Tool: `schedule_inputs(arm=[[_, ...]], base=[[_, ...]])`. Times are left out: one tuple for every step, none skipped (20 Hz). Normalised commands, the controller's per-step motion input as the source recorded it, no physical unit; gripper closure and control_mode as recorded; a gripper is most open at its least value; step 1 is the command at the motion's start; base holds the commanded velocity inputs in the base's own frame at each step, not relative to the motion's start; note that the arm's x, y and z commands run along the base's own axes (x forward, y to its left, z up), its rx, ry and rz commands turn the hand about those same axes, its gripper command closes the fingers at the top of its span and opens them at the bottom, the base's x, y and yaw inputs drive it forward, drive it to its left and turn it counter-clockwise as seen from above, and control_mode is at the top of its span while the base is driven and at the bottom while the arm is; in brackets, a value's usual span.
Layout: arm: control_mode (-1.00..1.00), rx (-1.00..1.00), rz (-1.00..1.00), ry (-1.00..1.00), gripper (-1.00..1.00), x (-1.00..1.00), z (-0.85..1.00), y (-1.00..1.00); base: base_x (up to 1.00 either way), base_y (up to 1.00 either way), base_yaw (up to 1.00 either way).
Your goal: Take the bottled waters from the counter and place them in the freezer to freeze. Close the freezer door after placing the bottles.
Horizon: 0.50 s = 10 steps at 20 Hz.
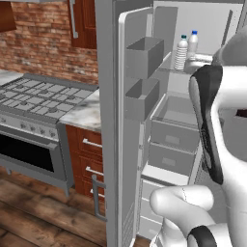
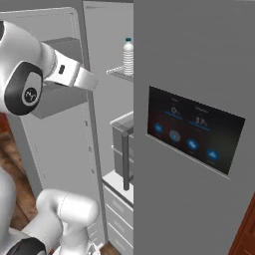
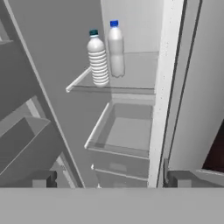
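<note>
The two-finger gripper (image 3: 108, 179) is standing wide open, gripping nothing. Two small clear plastic bottles (image 3: 98, 59) (image 3: 116, 49) are standing upright ahead of and above it, side by side on the pale grey freezer shelf (image 3: 131, 76). The tall grey metallic freezer door (image 1: 137, 120) is hanging open to its left.

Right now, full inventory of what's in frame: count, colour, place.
bottled waters: 2, clear with blue and dark caps, upright side by side on the freezer's upper shelf
freezer: 1, grey, open, pale drawers under the shelf
freezer door: 1, grey, swung open, two boxy bins on its inner face
door with touch panel: 1, grey, shut, right of the opening
stove: 1, grey, left of the counter
counter: 1, veined marble over reddish-brown drawers
brick wall: red, behind the stove
gripper: 1, dark fingertips, open, holding nothing, facing the shelves
</note>
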Motion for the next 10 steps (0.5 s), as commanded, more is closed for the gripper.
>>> schedule_inputs(arm=[[-1.00, 0.34, 0.07, 0.15, -1.00, -0.65, -0.15, 0.00], [-1.00, 0.32, 0.07, 0.13, -1.00, -0.66, -0.22, 0.00], [-1.00, 0.29, 0.08, 0.11, -1.00, -0.66, -0.28, 0.00], [-1.00, 0.23, 0.09, 0.09, -1.00, -0.69, -0.29, 0.00], [-1.00, 0.18, 0.08, 0.07, -1.00, -0.72, -0.27, 0.01], [-1.00, 0.11, 0.05, 0.07, -1.00, -0.65, -0.31, 0.04], [-1.00, 0.05, 0.03, 0.09, -1.00, -0.59, -0.30, 0.04], [-1.00, 0.03, 0.03, 0.10, -1.00, -0.60, -0.23, 0.06], [-1.00, 0.00, 0.03, 0.11, -1.00, -0.58, -0.21, 0.07], [-1.00, 0.00, 0.02, 0.13, -1.00, -0.52, -0.26, 0.07]], base=[[0.00, 0.00, 0.00], [0.00, 0.00, 0.00], [0.00, 0.00, 0.00], [0.00, 0.00, 0.00], [0.00, 0.00, 0.00], [0.00, 0.00, 0.00], [0.00, 0.00, 0.00], [0.00, 0.00, 0.00], [0.00, 0.00, 0.00], [0.00, 0.00, 0.00]])
